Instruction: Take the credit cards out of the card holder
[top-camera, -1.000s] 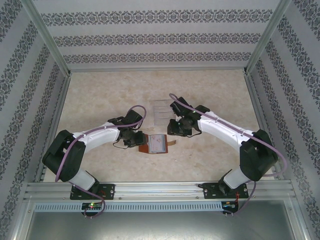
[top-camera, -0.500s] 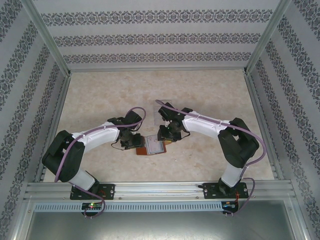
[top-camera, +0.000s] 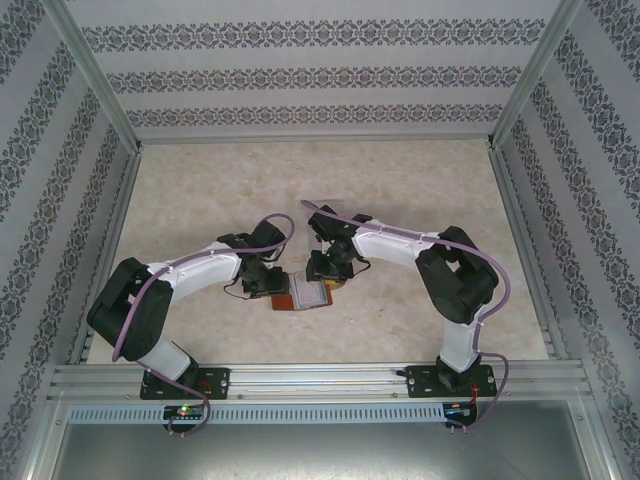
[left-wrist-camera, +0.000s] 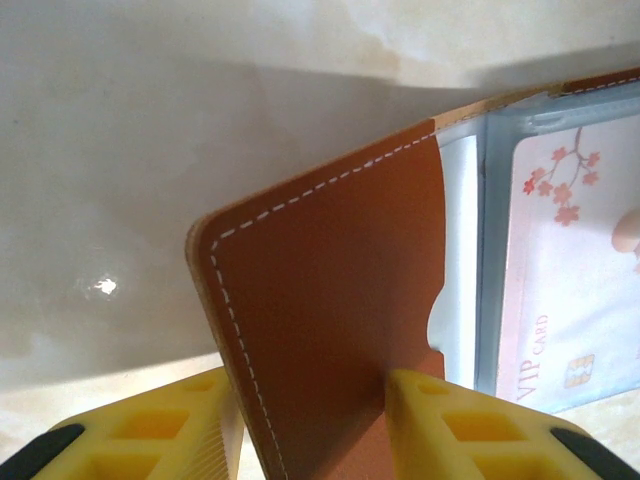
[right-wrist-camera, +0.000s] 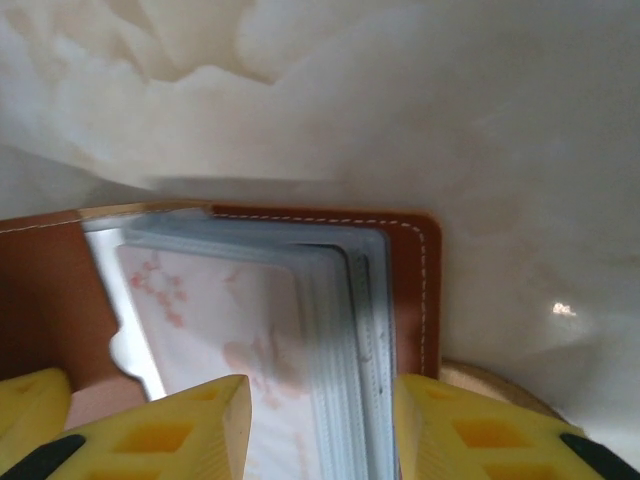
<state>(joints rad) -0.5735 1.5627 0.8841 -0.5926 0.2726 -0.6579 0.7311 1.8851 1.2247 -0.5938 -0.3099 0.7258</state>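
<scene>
card holder (top-camera: 303, 292): lying open mid-table (top-camera: 200, 200), sitting between the two wrists.
left gripper (left-wrist-camera: 315, 425): straddling the outer edge of the brown left flap, jaws apart; flap is standing tilted up off the table.
right gripper (right-wrist-camera: 325, 425): straddling the stack of grey-blue sleeves by the right cover; jaws are sitting apart, can't tell whether they're clamping the sleeves.
credit card (left-wrist-camera: 570, 290): pale, blossom print, "VIP CARD" lettering, sitting inside a clear sleeve of the holder.
</scene>
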